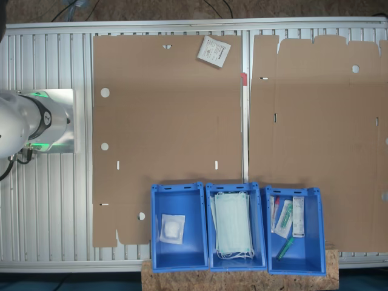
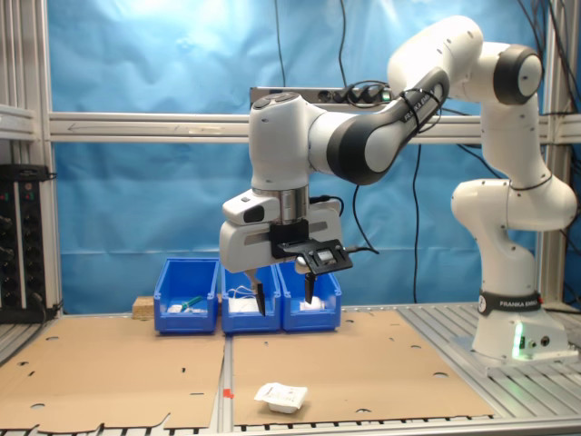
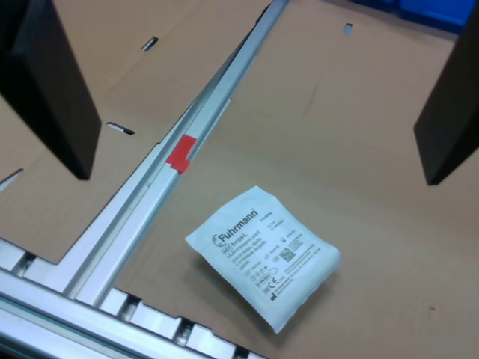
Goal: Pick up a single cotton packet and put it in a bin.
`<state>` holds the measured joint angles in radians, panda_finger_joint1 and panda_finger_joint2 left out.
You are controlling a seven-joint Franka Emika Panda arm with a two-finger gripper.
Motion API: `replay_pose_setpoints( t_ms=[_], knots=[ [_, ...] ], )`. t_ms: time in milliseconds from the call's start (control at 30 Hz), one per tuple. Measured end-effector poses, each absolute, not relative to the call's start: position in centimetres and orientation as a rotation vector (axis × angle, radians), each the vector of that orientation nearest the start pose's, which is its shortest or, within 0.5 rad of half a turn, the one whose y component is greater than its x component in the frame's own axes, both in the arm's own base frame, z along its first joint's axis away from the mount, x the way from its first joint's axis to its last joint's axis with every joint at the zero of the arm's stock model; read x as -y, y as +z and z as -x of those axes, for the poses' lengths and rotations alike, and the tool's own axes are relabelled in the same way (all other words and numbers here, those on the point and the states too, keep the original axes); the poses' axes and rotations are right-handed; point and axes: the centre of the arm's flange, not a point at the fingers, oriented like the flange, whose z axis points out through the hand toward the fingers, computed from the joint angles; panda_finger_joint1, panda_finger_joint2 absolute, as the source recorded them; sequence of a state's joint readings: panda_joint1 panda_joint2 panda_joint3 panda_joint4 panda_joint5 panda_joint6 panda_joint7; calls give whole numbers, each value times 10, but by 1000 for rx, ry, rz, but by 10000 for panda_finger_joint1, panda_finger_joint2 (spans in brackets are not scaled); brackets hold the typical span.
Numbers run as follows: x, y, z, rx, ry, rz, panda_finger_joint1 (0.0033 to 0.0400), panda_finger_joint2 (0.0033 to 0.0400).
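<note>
The hand (image 2: 283,302) hangs with its fingers spread above the cotton packet (image 3: 263,253), which lies flat on cardboard near a bench edge, far from the bins (image 1: 179,225); light, thin and soft, it is probably best pinched across a raised edge.

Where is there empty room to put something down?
The brown cardboard is bare between the cotton packet and the three blue bins. The bins are crowded: a pad packet, green masks and small packets fill them.
</note>
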<state>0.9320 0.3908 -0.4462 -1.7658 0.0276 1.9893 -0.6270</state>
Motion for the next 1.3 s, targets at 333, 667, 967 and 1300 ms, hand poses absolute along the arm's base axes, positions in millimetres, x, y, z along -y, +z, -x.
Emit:
replay_pose_setpoints(
  t_ms=[333,667,967,1300],
  knots=[
    [-308,329,-552,1736,136,2785,400,400],
    [-279,291,-546,1707,176,2800,400,400],
    [-248,262,-543,1653,224,2828,400,400],
    [-226,241,-549,1619,220,2860,400,400]
  ],
)
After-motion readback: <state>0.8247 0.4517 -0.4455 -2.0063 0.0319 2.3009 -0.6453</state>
